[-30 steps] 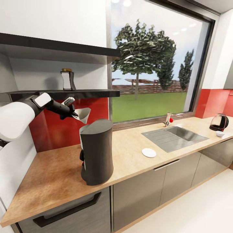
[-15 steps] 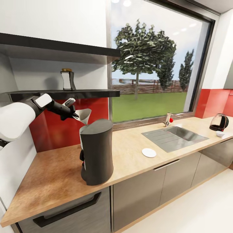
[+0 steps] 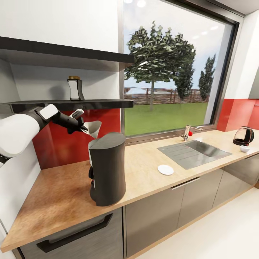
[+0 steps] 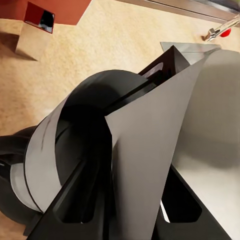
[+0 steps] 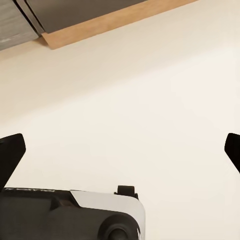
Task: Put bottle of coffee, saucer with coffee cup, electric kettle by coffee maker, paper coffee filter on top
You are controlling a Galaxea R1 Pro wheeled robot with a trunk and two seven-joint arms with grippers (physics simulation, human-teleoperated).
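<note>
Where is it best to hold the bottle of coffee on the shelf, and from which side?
Probably grip the waist of the bottle of coffee, fingers level, coming from the open front of the kitchen shelf. It stands upright and alone, with the wall behind it and the thicker shelf close above.

The left gripper (image 3: 83, 128) has lifted the paper coffee filter (image 3: 92, 128) slightly — up and a touch rightward.

Kitchen shelf (image 3: 72, 104) hangs close above coffee maker (image 3: 107, 169).

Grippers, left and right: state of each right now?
Left gripper: shut on the paper coffee filter, above the coffee maker.
Right gripper: open, holding nothing.
</note>
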